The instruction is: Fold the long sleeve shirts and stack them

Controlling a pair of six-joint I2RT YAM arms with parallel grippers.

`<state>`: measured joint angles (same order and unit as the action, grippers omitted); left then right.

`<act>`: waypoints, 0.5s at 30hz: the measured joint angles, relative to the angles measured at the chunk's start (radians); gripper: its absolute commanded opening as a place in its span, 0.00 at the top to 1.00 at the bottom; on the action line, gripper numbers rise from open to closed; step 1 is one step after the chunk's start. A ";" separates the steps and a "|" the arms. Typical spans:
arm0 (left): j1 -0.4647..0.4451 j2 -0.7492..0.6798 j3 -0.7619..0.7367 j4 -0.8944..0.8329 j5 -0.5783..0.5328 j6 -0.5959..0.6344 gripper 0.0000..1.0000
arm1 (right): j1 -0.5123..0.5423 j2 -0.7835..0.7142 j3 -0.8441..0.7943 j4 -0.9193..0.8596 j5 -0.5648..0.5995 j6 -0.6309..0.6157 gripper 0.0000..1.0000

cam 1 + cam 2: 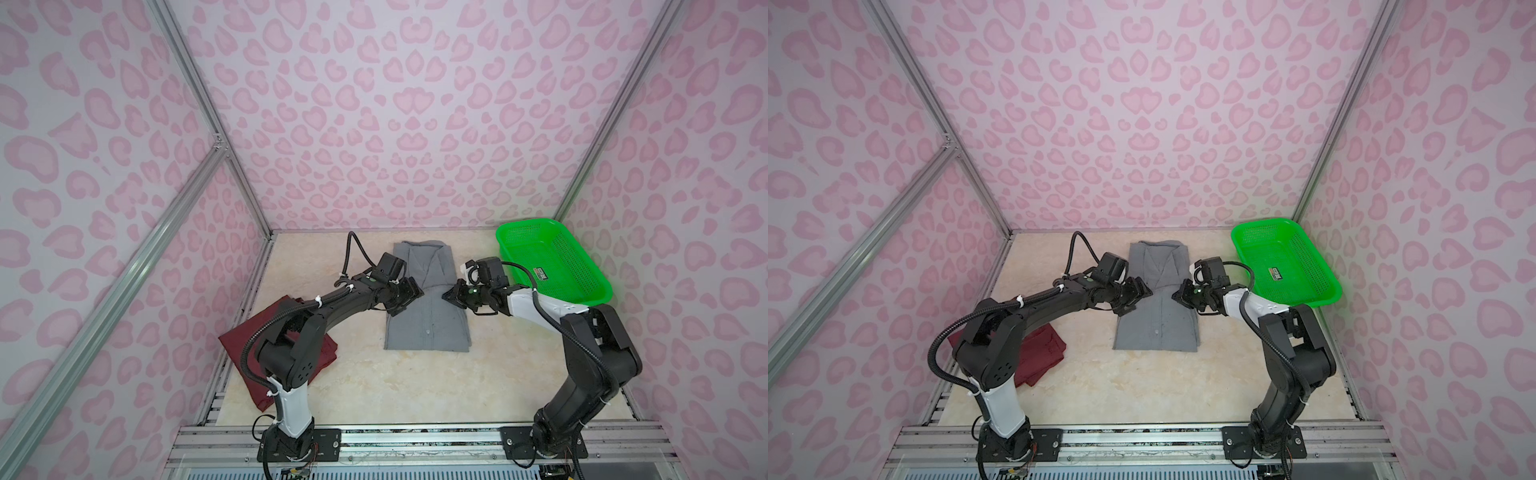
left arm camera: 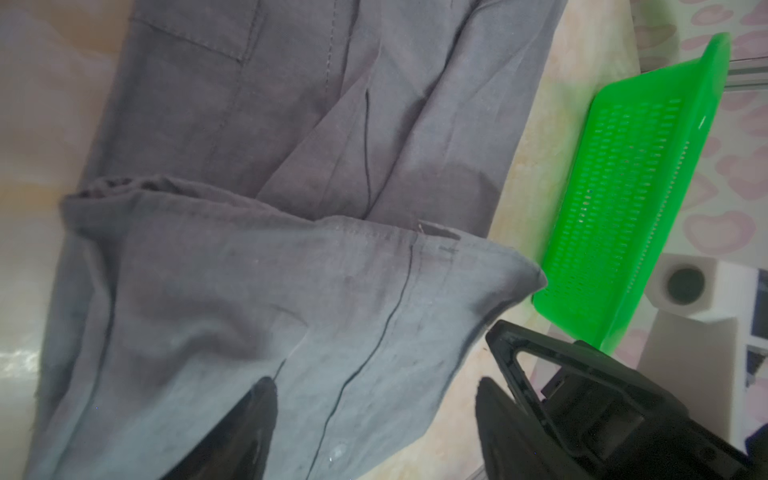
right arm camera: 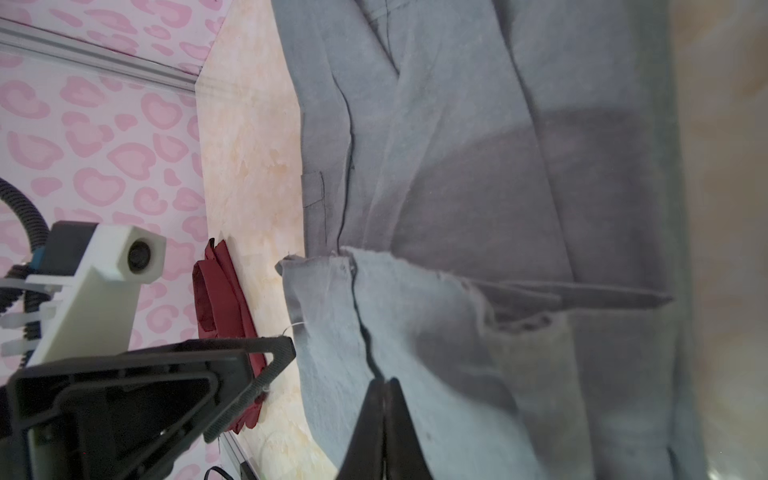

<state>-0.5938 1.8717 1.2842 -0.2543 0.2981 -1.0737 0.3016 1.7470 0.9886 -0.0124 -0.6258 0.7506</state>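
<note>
The grey long sleeve shirt [image 1: 428, 328] [image 1: 1156, 328] lies folded into a narrow strip at the middle of the table, collar toward the back wall. The maroon long sleeve shirt [image 1: 241, 338] [image 1: 1042, 349] lies folded at the left, partly hidden under the left arm. My left gripper [image 1: 409, 293] [image 2: 376, 386] hovers at the grey shirt's left edge, open, with grey cloth [image 2: 249, 124] below the gap between its jaws. At the shirt's right edge my right gripper [image 1: 449, 296] [image 3: 384, 384] is shut, hovering empty above the grey cloth [image 3: 457, 166].
A bright green perforated basket [image 1: 552, 257] [image 1: 1287, 257] [image 2: 623, 187] stands at the back right, close behind the right wrist. Pink patterned walls enclose the table on three sides. Bare marble tabletop [image 1: 395, 386] stretches in front of the grey shirt, between the arm bases.
</note>
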 measured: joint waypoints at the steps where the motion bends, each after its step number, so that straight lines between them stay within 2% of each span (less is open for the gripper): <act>1: -0.003 0.016 -0.001 0.016 -0.001 0.000 0.23 | -0.007 0.019 -0.006 0.024 0.001 0.008 1.00; 7: 0.000 0.108 -0.063 0.147 0.016 -0.008 0.23 | -0.043 0.161 -0.050 0.146 0.011 0.048 1.00; 12: 0.007 0.096 -0.164 0.312 0.031 -0.026 0.21 | -0.032 0.164 -0.113 0.258 0.048 0.048 1.00; 15: 0.020 0.084 -0.180 0.343 0.048 -0.022 0.19 | -0.023 0.145 -0.167 0.330 0.075 0.053 1.00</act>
<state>-0.5735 1.9553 1.1046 0.0883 0.3458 -1.0958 0.2790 1.8915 0.8219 0.3180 -0.5510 0.8040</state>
